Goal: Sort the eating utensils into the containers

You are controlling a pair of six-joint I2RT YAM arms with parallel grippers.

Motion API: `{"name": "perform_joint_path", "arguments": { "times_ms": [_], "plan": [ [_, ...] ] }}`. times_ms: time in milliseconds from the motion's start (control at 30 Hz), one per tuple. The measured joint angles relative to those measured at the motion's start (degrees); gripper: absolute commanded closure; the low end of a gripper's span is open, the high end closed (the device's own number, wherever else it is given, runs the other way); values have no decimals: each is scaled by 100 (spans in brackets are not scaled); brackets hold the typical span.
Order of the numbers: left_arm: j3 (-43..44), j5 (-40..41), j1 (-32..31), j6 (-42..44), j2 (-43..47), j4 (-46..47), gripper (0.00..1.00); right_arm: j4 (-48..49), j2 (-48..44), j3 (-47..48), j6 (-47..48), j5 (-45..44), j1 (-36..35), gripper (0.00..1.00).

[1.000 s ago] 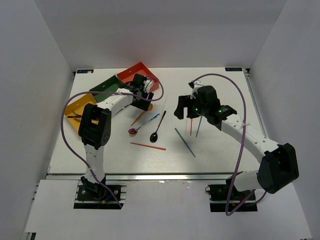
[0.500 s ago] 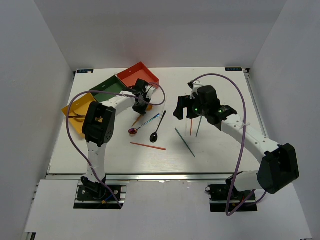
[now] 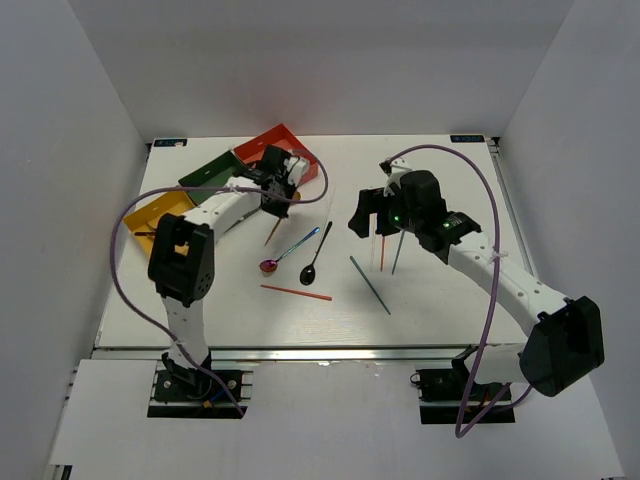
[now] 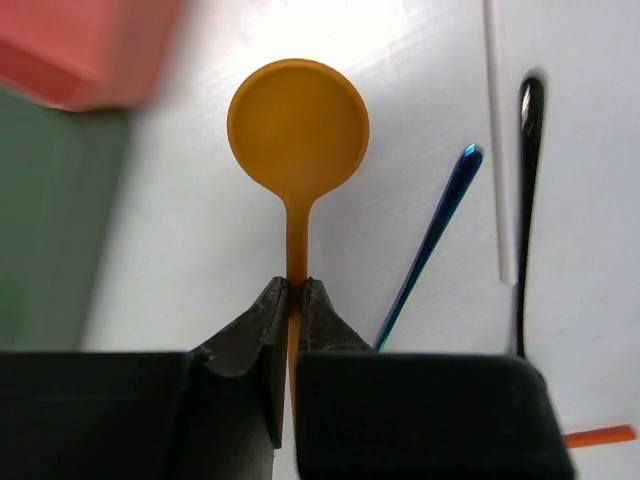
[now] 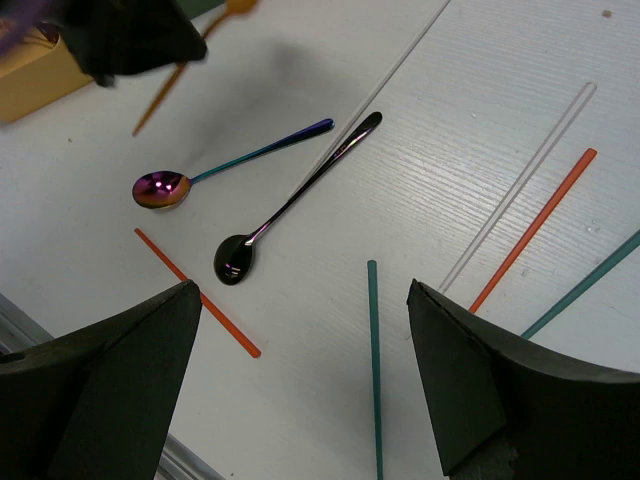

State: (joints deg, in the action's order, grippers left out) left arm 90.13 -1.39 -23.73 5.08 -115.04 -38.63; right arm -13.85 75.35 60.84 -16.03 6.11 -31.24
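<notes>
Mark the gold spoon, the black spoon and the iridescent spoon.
gold spoon (image 4: 298, 125): left wrist view, centre of its round bowl.
black spoon (image 5: 236, 260): right wrist view, on its bowl.
iridescent spoon (image 5: 158, 188): right wrist view, on its purple bowl.

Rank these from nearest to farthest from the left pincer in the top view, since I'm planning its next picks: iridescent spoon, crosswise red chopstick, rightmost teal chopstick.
1. The iridescent spoon, just in front of the left pincer.
2. The crosswise red chopstick, farther toward the near edge.
3. The rightmost teal chopstick, across by the right arm.
</notes>
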Motion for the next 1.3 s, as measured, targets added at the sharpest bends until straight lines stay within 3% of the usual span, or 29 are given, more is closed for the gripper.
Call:
{"name": "perform_joint_path", "arguments": {
  "times_ms": [133,233,433,700,733,767,867,933,967,1033,1167,1300],
  "plan": [
    [225,872,153,-350,785,289,100,-2,2,2,0,0,0,12],
    [1025,1161,787,-695,782,382,100,0,13,2,0,0,0,11],
    [1659,1633,2033,-1012,164,669,100,9,155,24,0,9,0,12],
    [1895,1158,2175,-1163,-1202,518,100,0,199,48,22,4,0,12],
    [1845,1082,2175,-1174,-1233,514,95,2,199,59,24,4,0,12],
    [1797,1014,2175,-1178,-1239,507,73,2,199,70,24,4,0,12],
    [1790,951,2173,-1141,-1224,549,29,2,199,90,22,7,0,12],
    [1790,911,2170,-1165,-1198,570,19,2,199,90,22,7,0,12],
    [1790,885,2170,-1187,-1178,566,7,0,199,90,22,7,0,12],
    [1790,815,2155,-1202,-1104,557,2,2,199,90,22,2,0,12],
    [1458,789,2028,-1099,-527,614,2,0,199,90,26,-22,0,11],
    [798,809,1331,-804,492,680,2,-85,199,90,39,-173,4,11]
  ]
}}
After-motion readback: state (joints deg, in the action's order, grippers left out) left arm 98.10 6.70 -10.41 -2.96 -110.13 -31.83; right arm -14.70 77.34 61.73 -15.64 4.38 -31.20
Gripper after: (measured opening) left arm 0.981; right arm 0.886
